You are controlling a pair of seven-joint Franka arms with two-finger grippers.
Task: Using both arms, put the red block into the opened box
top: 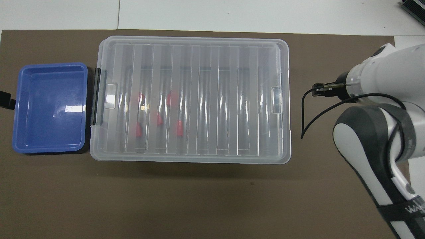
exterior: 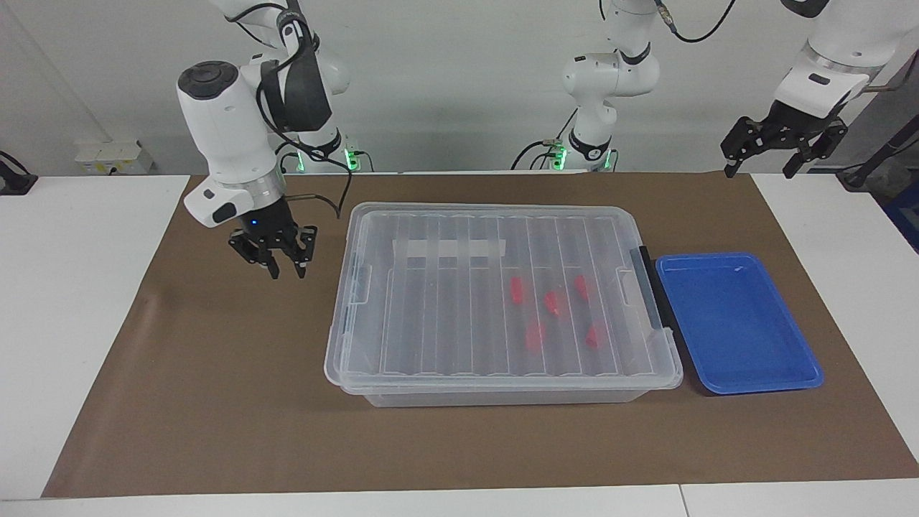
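- Five red blocks (exterior: 551,302) inside the box (exterior: 495,373), clustered toward the left arm's end, seen through the ribbed lid (exterior: 445,301) (lid on, so nothing reachable until it lifts).
- Probably light and rigid, hard plastic with a stepped top; slick faces, so a pinch across the flat sides looks safest, low on the body rather than on the step.
- Not fragile by the look of them; a short drop into the bin should do no harm.
- One clear box, large and likely flexing when lifted by one end; one black clip handle (exterior: 650,287) at the left arm's end, one pale reflection on the lid.
- One shallow blue tray (exterior: 739,323) just beside the box, nothing in it.
- Right gripper (exterior: 284,271) hanging over the brown mat (exterior: 215,359) near the box's end, apart from it, fingers spread, holding nothing.
- Left gripper (exterior: 759,169) raised high over the mat's corner near the tray, fingers spread wide, holding nothing.
- Two arms, two grippers, neither touching anything.
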